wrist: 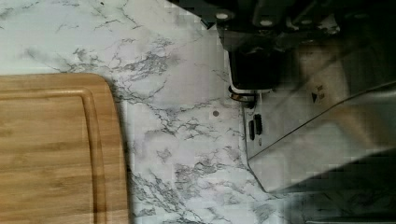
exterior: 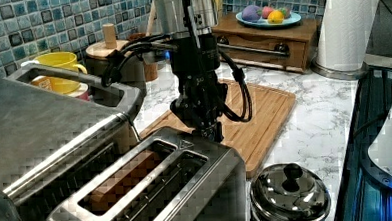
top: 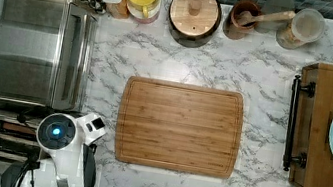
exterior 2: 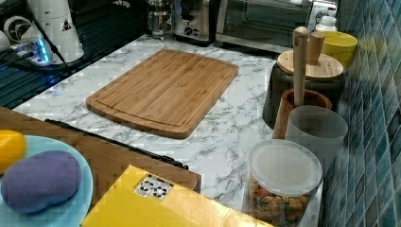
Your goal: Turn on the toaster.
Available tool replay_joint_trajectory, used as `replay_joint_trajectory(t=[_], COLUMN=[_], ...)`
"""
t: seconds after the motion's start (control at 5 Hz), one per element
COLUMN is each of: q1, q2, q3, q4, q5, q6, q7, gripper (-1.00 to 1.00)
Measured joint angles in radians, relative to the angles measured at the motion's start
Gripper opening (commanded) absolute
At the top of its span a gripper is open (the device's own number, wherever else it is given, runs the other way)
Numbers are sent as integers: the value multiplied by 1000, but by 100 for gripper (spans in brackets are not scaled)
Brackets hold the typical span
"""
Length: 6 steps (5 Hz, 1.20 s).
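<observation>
Marble kitchen counter; gripper [exterior: 207, 129] poised at the lever end of the pop-up toaster [exterior: 152, 185].
Toaster stands beside the toaster oven [top: 44, 38], on the side away from the tiled wall, near one corner of the cutting board [top: 179, 126]; gripper hangs over the toaster's board-facing end, above the black lever knob [wrist: 254, 67]; fingers nearly closed; risk, as judged: an off-centre descent could slip past the knob, or a shallow press could fail to latch; the light toaster could also skid.
</observation>
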Motion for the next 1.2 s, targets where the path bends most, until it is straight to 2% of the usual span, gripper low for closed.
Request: replay_joint_trajectory(t=[0.4, 1.2], q1=[-3, 6], q2=[13, 17], q3=[-58, -69], q4=[-31, -37], q5=[147, 170], q6=[24, 46], q7=[-129, -207], gripper=[-100, -100])
